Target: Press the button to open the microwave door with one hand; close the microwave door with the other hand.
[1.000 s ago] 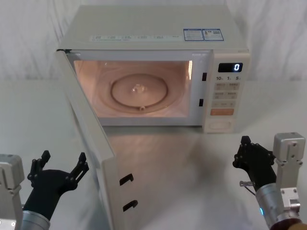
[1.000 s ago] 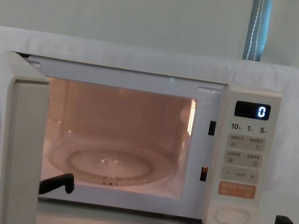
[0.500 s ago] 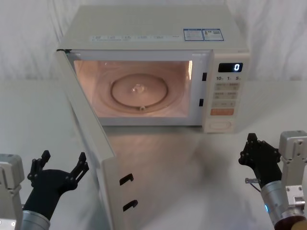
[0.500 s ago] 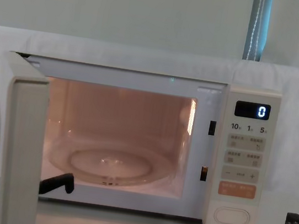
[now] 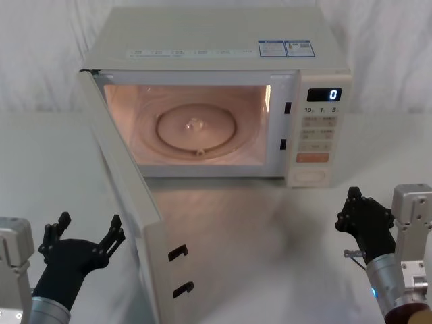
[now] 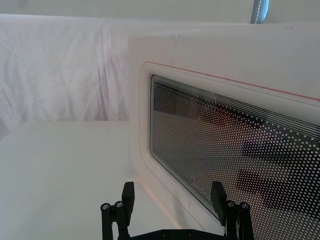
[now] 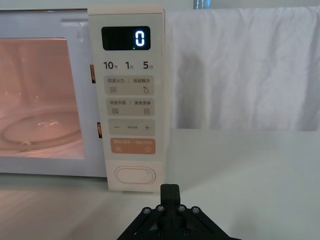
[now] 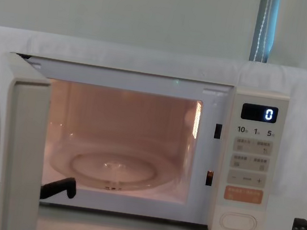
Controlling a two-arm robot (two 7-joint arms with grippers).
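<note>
One half of the task looks done: the door (image 5: 128, 202) stands swung wide toward the robot's left, hinged at the left edge of the microwave (image 5: 216, 47), and the lit cavity with its glass turntable (image 5: 196, 128) is exposed. The button (image 5: 309, 176) sits at the bottom of the keypad panel, under the orange key (image 5: 312, 157), with nothing touching it.

The right pincer (image 5: 361, 217) hangs low over the desk (image 5: 270, 229), in front of the keypad and well apart from it; in the right wrist view its fingers are clenched together, tips pointing at the button. I judge it has no more to do.

The closing step is in hand. The left pincer (image 5: 84, 239) hovers just beside the outer face of the door, near its free edge, fingers spread and grasping nothing; in the left wrist view the dotted window (image 6: 235, 150) lies close ahead of it. The next move calls for bringing this pincer against the outer face near the free edge and pushing it in an arc toward the cavity until the latch hooks (image 5: 179, 270) catch.
</note>
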